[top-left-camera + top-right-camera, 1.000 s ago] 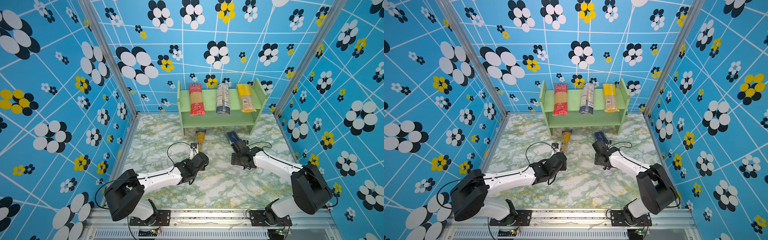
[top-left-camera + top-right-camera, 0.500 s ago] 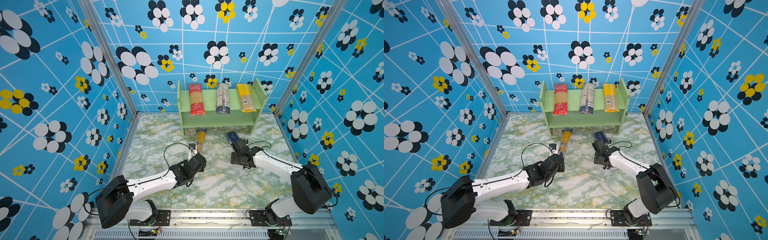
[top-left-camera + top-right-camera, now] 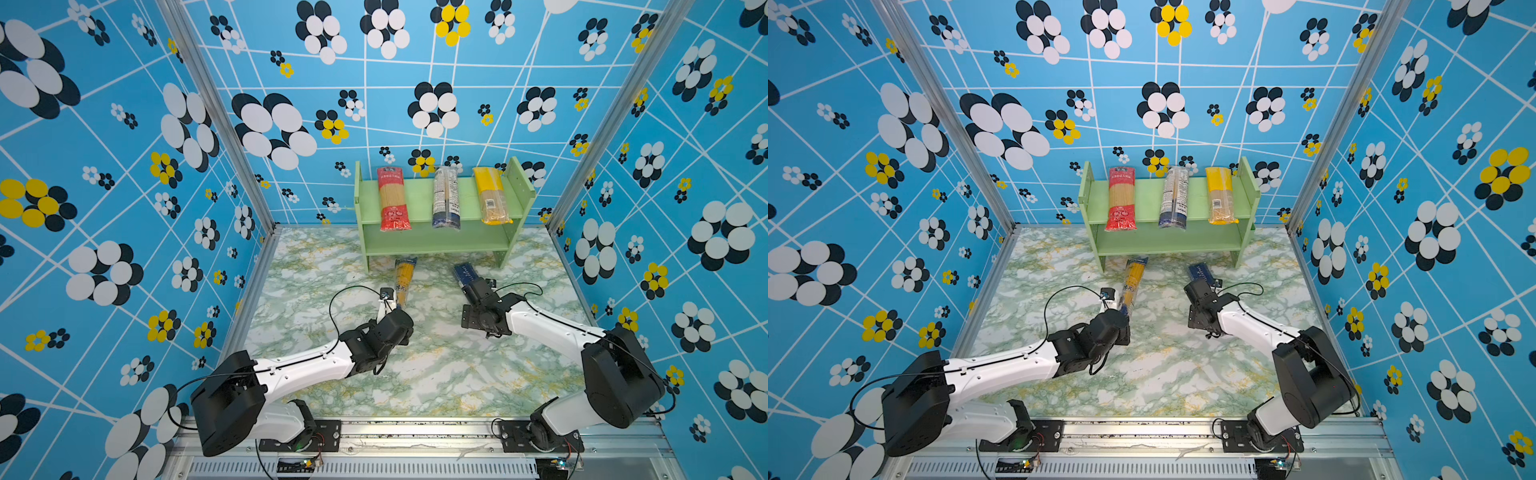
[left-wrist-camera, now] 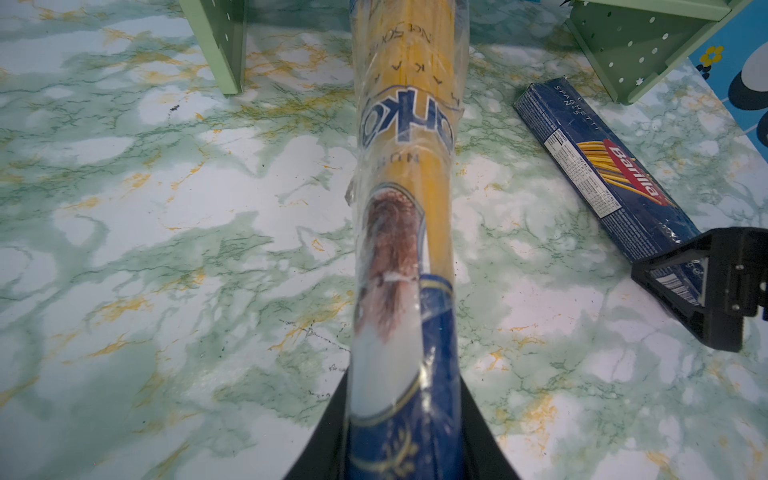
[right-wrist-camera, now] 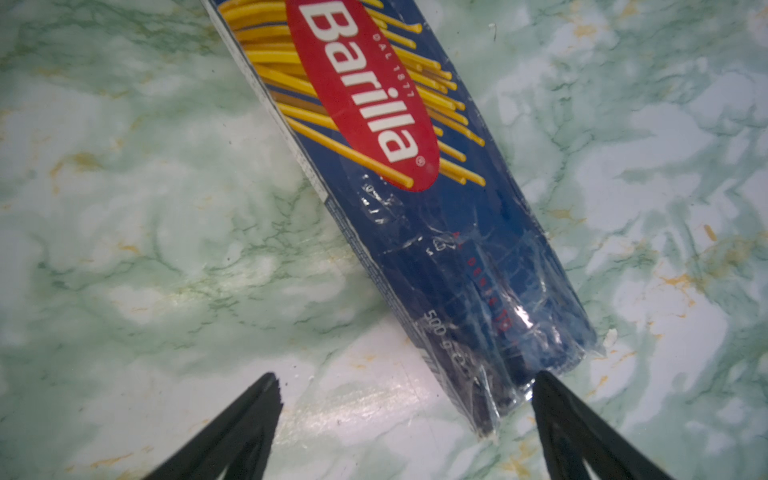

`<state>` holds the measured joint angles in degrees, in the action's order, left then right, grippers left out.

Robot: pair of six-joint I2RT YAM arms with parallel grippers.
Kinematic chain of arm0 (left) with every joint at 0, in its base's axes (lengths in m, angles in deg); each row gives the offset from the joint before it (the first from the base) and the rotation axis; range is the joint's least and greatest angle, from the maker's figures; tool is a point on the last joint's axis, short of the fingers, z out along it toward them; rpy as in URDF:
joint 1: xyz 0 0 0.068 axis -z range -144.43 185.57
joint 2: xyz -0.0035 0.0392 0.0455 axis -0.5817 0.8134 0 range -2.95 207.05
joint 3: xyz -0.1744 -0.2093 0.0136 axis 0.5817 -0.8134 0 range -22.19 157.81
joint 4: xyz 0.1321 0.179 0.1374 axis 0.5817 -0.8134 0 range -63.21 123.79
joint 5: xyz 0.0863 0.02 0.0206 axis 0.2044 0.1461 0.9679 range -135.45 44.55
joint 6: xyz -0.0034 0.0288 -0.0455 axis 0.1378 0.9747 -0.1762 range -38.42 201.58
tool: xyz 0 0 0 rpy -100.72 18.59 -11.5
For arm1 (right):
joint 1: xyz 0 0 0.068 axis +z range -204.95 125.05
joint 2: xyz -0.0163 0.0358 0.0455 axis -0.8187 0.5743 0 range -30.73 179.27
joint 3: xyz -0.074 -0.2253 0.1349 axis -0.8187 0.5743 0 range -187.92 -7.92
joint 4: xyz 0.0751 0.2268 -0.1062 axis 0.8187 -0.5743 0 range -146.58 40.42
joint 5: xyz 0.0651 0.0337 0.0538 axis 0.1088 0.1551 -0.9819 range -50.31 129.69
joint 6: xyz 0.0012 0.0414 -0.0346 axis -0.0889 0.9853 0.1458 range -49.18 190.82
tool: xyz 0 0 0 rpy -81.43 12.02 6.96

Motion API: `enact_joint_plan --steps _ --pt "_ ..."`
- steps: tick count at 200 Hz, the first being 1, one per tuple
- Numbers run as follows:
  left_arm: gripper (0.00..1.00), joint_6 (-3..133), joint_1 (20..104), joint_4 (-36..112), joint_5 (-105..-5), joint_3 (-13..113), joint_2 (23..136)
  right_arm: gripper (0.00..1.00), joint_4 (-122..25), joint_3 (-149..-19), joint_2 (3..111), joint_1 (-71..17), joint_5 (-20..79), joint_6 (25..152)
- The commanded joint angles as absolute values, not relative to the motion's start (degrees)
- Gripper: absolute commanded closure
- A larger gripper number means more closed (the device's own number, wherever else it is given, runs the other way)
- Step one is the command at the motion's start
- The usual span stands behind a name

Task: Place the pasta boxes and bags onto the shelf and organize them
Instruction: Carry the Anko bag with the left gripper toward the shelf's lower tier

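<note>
Bag (image 4: 405, 166) in left gripper (image 4: 402, 399), right gripper (image 5: 407, 377) splayed

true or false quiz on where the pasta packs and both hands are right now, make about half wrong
1. Three pasta packs lie on the shelf's top tier. True.
2. The left hand holds the Barilla box. False: it is shut on the blue-ended bag; the box lies on the table.
3. The right hand is open at the box's near end. True.
4. The yellow-topped bag sits on the lower tier. False: it lies on the top tier.
</note>
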<state>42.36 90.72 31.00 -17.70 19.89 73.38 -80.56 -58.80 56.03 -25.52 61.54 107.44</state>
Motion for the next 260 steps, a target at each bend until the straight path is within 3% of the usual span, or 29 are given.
enact_joint_plan --steps 1,145,260 --pt "1.0 44.5 91.1 39.7 -13.4 24.2 70.7 0.04 -80.3 -58.8 55.9 -25.9 61.3 106.9" --pt "1.0 45.0 92.3 39.9 -11.3 24.8 67.9 0.04 -80.0 -57.9 55.4 -25.9 61.4 107.0" --pt "1.0 50.2 91.0 39.0 -9.4 34.9 76.2 0.04 -80.5 -56.2 53.0 -25.9 61.8 107.2"
